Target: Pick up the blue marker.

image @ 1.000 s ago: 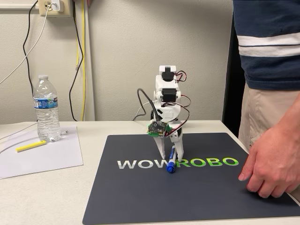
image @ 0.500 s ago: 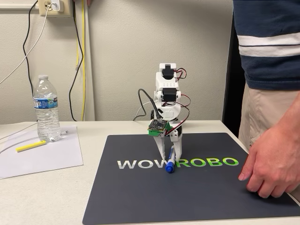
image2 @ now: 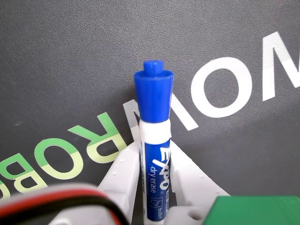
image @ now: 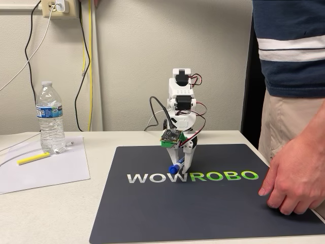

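1. A dark mat (image: 213, 213) printed with white and green lettering is covering the near middle of the table (image: 45, 218), and a person's hand (image: 294, 178) is being rested on the mat's right edge in the fixed view.
2. A sheet of paper (image: 45, 173) is lying at the far left, with a water bottle (image: 51, 118) standing on it and a yellow highlighter (image: 33, 158) placed beside the bottle.
3. The white arm (image: 182, 109) is being held over the mat's centre, and its gripper (image: 180, 163) is clamped on the blue marker (image: 175, 166).
4. In the wrist view the gripper (image2: 154, 173) is pressing the marker's (image2: 155, 154) labelled barrel between both fingers (image2: 123, 173), with the blue cap pointing out past the fingertips.
5. The marker appears to be hanging just clear of the mat, cap lowest and tilted to the left in the fixed view.
6. The lift is judged best done slowly and straight upward, with the clamp kept firm, since the smooth barrel could be slipping or pivoting in the fingers.
7. Sideways swings toward the person's hand are best avoided.
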### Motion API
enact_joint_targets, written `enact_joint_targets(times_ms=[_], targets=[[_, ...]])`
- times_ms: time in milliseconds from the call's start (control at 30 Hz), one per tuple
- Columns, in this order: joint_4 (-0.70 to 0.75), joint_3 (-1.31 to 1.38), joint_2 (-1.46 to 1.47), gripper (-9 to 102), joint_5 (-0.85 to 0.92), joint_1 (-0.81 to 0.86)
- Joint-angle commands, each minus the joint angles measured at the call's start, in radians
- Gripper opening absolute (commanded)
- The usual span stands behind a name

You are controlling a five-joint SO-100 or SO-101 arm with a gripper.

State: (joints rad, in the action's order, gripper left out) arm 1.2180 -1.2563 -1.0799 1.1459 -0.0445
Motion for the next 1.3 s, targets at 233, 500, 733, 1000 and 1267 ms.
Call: enact_joint_targets(times_ms=[233,500,733,1000,1267], targets=[[-0.008,0.0,-0.067,6,-0.018,-0.012],[-0.011,0.0,-0.069,12,-0.021,-0.012],[0.02,0.0,-0.083,23,-0.011,0.0],[0.057,0.0,-0.112,20,0.005,0.018],[0.051,0.0,-0.11,11,-0.002,0.015]])
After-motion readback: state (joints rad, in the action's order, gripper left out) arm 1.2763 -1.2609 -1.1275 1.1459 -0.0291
